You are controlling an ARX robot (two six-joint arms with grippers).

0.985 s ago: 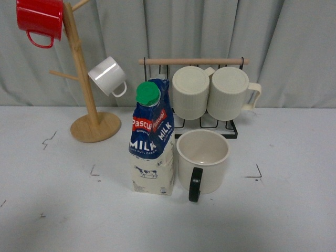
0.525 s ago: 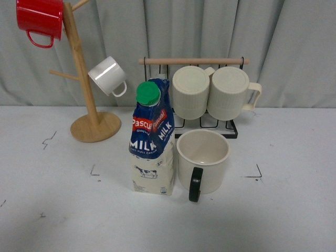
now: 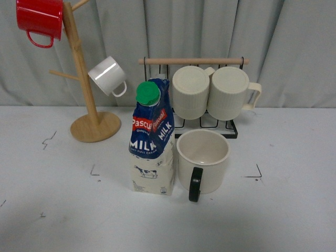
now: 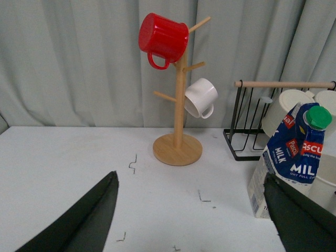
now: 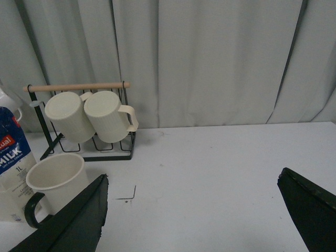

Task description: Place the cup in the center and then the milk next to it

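The cup [image 3: 203, 160] stands upright near the middle of the pale surface [image 3: 294, 210], wide mouth up, its black handle turned toward six o'clock in the front view. The milk [image 3: 153, 139] stands upright just beside it at nine o'clock, so close that I cannot tell whether they touch; its green cap [image 3: 148, 94] is on top. At twelve o'clock from the cup, a black wire rack [image 3: 210, 123] with a wooden bar holds two ribbed mugs [image 3: 210, 93] lying on their sides. At ten o'clock, well apart, a wooden mug tree [image 3: 86, 89] carries a red mug [image 3: 39, 20] and a small white mug [image 3: 107, 76]. Neither arm shows in the front view. The left pincer [image 4: 191, 215] is spread wide, gripping nothing, as is the right pincer [image 5: 191, 218]; both sit clear of the cup and milk.
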